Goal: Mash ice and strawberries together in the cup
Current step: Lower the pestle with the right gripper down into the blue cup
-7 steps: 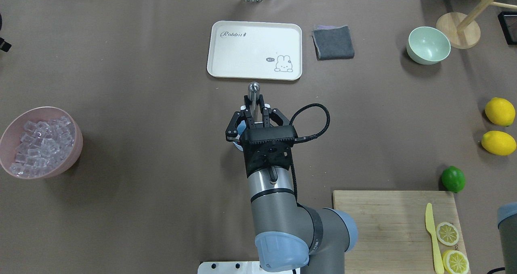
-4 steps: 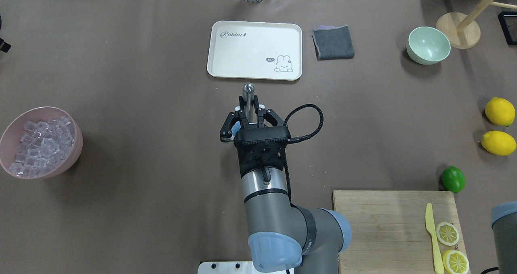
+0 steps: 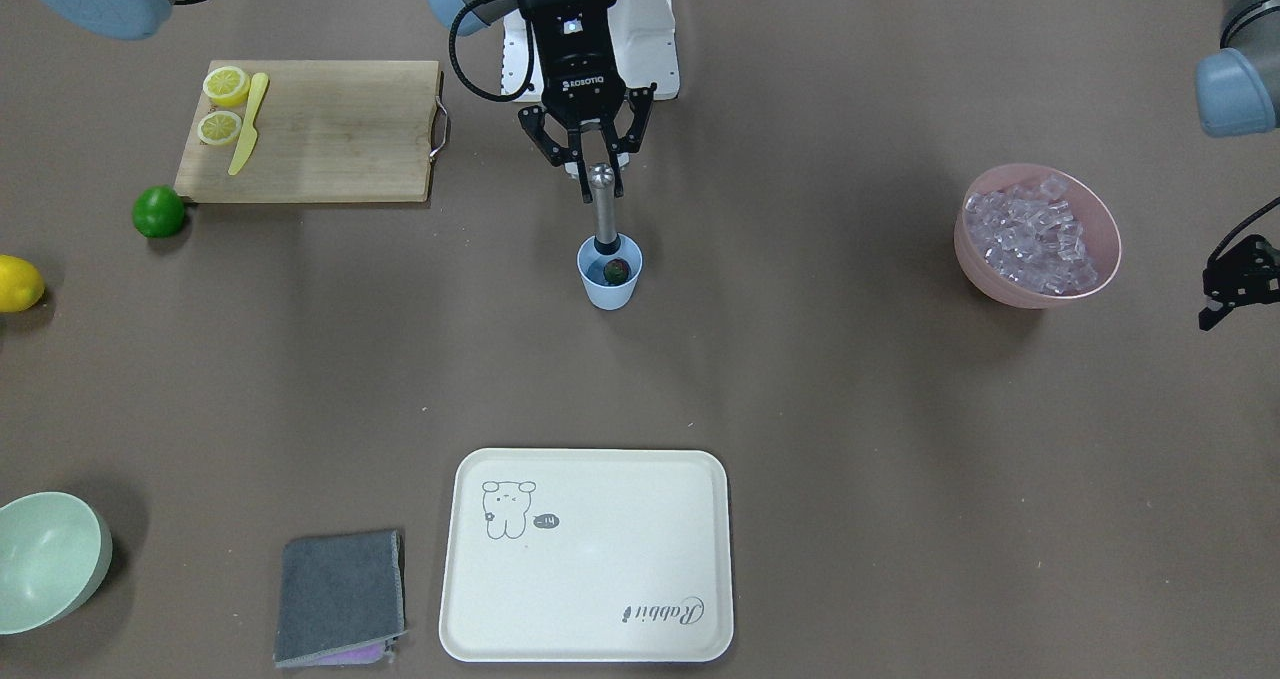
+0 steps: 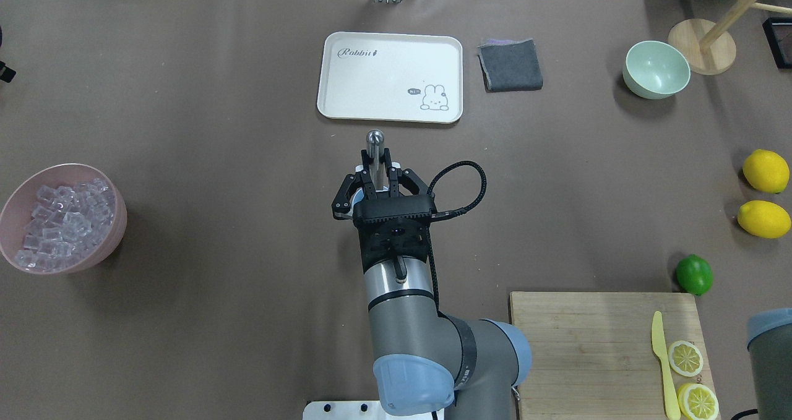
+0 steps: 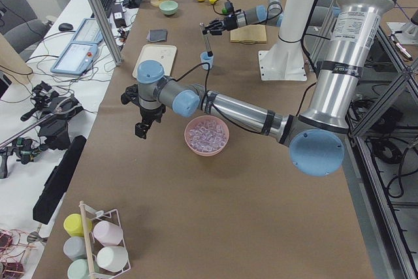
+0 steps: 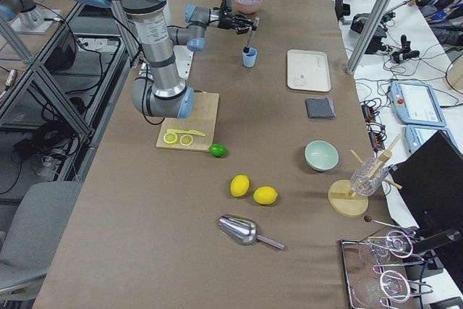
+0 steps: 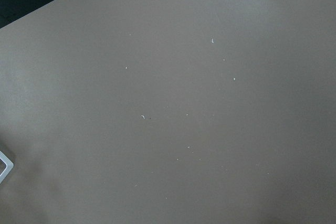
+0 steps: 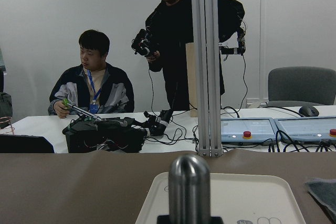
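Observation:
The light-blue cup [image 3: 610, 289] stands mid-table, and a small, roundish dark green thing lies inside it. My right gripper [image 3: 598, 173] is shut on a steel muddler [image 3: 604, 211] whose lower end is down in the cup. From overhead the right gripper [image 4: 375, 161] covers most of the cup, with the muddler's rounded top [image 4: 374, 138] sticking out. Ice [image 3: 1035, 234] fills a pink bowl [image 3: 1095, 279]; I cannot make out ice in the cup. My left gripper [image 3: 1235, 281] hangs near that bowl at the frame edge, and its jaws are unclear.
A white rabbit tray [image 4: 331, 101] and a grey cloth [image 4: 510, 64] lie at the far side. A pale green bowl [image 4: 656, 68], two lemons [image 4: 765, 171], a lime [image 4: 693, 274] and a cutting board [image 4: 588, 346] with knife and lemon slices sit on the right.
My right gripper has shifted left with the muddler, and the muddler's top has moved with it. The left arm and the other objects have stayed put.

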